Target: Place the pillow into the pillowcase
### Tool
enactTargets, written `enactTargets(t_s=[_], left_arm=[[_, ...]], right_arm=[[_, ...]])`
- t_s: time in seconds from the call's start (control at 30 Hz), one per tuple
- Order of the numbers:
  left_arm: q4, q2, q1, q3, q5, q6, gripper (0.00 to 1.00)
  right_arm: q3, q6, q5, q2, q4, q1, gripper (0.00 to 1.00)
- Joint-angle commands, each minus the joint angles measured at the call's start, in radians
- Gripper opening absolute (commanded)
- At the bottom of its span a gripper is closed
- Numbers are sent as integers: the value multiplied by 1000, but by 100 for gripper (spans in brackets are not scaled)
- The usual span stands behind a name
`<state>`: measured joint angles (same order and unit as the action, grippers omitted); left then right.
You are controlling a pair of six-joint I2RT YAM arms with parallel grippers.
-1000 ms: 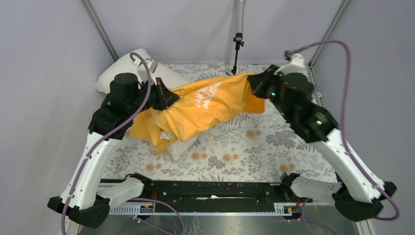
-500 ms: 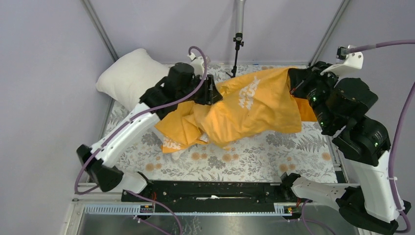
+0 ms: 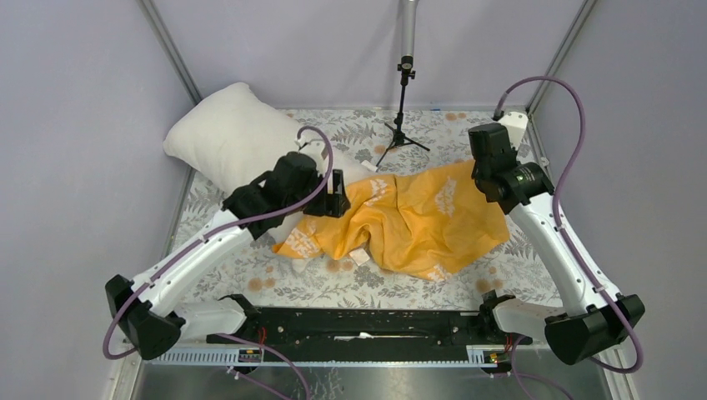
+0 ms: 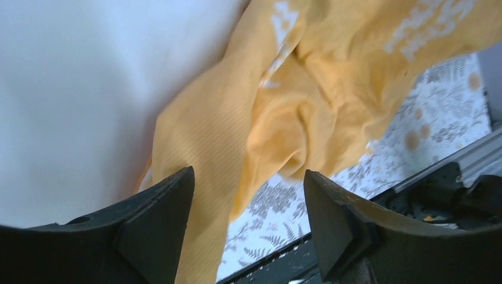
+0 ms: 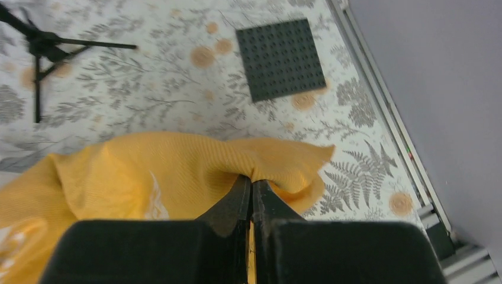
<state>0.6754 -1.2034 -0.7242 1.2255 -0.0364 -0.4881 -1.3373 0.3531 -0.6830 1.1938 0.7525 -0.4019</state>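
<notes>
The white pillow lies at the back left of the table, its near end under my left arm. The orange-yellow pillowcase hangs from my raised right gripper over mid-table, its left edge against the pillow. My left gripper stands open at that edge. In the left wrist view the pillow fills the left. A fold of the pillowcase hangs loose along the left finger of the open left gripper. My right gripper is shut on the pillowcase's far right corner. The right wrist view shows the right gripper pinching the pillowcase.
A small black tripod stand stands at the back centre. A dark grey studded plate lies flat at the back right. Grey walls close in on both sides, and a black rail runs along the near edge.
The left gripper has opened and let go of the pillowcase. Both arms have come down and the cloth, stretched in the air before, now sags, its right end still held up by the right gripper.
</notes>
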Motion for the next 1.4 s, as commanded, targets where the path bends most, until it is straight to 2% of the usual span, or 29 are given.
enactTargets(t_s=[0.0, 0.17, 0.33, 0.4, 0.5, 0.53, 0.57, 0.67, 0.77, 0.93, 1.03, 1.27, 1.37], left_arm=[[-26, 104, -44, -146, -79, -76, 71], [-31, 145, -112, -250, -157, -141, 70], [32, 179, -122, -253, -362, -196, 70], [30, 182, -121, -242, -419, -192, 67], [39, 135, -120, -184, -468, -158, 45], [39, 116, -121, -166, -477, -145, 33], [37, 100, -121, -147, -476, -128, 22], [27, 76, -121, -99, -432, -82, 0], [17, 85, -120, -30, -368, -30, 0], [59, 60, -121, 284, -338, 74, 0], [70, 72, -120, 415, -340, 116, 0], [17, 223, -121, 423, -266, 258, 0], [42, 233, -121, 480, -229, 287, 0]], right_arm=[[29, 44, 73, -34, -50, 88, 0], [53, 53, 95, -20, -68, 97, 0], [78, 65, 98, -20, -68, 98, 0], [84, 63, 87, -27, -68, 100, 0], [68, 67, 85, -34, -51, 101, 0], [60, 66, 92, -40, -47, 101, 0], [56, 68, 95, -46, -45, 101, 0], [37, 59, 77, -73, -23, 100, 0], [-38, 49, 46, -87, 13, 102, 0], [-331, 31, 21, -88, 52, 102, 0], [-483, -11, 11, -126, 10, 101, 0], [-574, -127, -61, -249, -92, 100, 0], [-631, -143, -84, -278, -84, 101, 0]])
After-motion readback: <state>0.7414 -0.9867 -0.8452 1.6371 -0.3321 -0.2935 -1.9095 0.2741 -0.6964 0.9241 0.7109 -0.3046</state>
